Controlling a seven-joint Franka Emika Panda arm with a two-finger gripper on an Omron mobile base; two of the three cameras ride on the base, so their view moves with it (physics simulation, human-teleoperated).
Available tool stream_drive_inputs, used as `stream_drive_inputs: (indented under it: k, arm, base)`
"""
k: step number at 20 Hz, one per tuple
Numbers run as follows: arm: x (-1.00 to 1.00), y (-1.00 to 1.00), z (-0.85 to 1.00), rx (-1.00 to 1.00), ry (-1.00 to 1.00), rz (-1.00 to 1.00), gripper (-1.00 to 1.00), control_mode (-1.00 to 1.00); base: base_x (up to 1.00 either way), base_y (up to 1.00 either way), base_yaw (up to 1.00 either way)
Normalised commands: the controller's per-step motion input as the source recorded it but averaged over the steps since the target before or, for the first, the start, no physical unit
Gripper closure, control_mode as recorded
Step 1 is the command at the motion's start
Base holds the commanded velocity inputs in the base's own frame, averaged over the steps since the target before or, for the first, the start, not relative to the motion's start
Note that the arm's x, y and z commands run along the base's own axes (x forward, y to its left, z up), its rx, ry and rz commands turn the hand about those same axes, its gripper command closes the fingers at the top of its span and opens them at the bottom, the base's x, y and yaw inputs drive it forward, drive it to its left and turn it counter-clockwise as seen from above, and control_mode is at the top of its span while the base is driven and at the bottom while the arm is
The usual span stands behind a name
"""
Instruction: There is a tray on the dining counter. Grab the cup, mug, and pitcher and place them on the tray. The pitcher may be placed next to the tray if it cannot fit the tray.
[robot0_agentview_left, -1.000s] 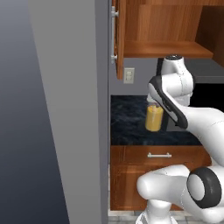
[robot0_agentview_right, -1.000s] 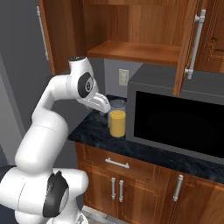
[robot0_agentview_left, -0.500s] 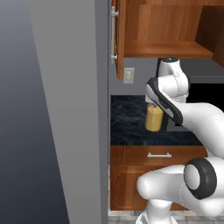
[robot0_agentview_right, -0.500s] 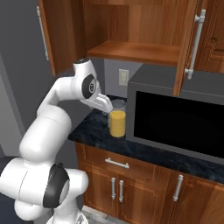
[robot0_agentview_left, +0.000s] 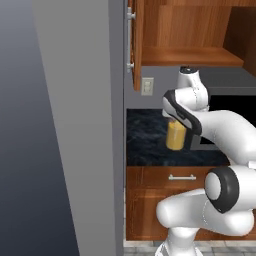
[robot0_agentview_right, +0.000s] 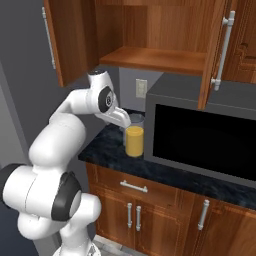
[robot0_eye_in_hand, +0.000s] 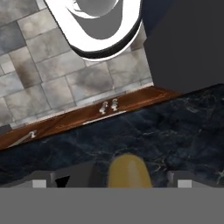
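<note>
Pitcher place: your pitcher stands on the dark marbled desk, just beside the left end of the microwave and below the open cupboard shelf.
Right base view: here you see the microwave's black door, the wall socket behind the pitcher, and the orange liquid filling the pitcher's lower part with clear glass above.
Left base view: here the arm's dark-edged link crosses in front of the pitcher, so you see only its orange lower part; the microwave is mostly hidden behind the arm.
Hand view: you look down the desk toward the drawer fronts and tiled floor; the pitcher shows as a rounded orange-yellow shape at the bottom edge.
Pitcher axis: upright, long axis vertical, mouth up.
Fingers: the gripper sits at the pitcher's upper rim; you cannot tell whether the fingers clench the glass or stand released.
</note>
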Motion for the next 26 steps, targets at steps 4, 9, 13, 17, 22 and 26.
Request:
stream_drive_inputs:
  k: [4,9,13,17,22,26]
  arm:
    - [0.25,0.00,-0.18,0.00,0.00,0.00,-1.00,-1.00]
    - [0.22,-0.02,-0.19,0.00,0.00,0.00,-1.00,-1.00]
    - [0.12,-0.10,-0.21,0.00,0.00,0.00,-1.00,-1.00]
    - [0.00,-0.18,-0.20,0.00,0.00,0.00,-1.00,-1.00]
    - [0.05,-0.10,-0.17,0.01,0.00,0.00,-1.00,-1.00]
    - [0.11,0.00,-0.12,0.02,0.00,0.00,-1.00,-1.00]
  base:
    - [0.00,0.00,0.00]
    - [0.00,0.00,0.00]
    - [0.00,0.00,0.00]
    - [0.00,0.00,0.00]
    - [0.00,0.00,0.00]
    - [0.00,0.00,0.00]
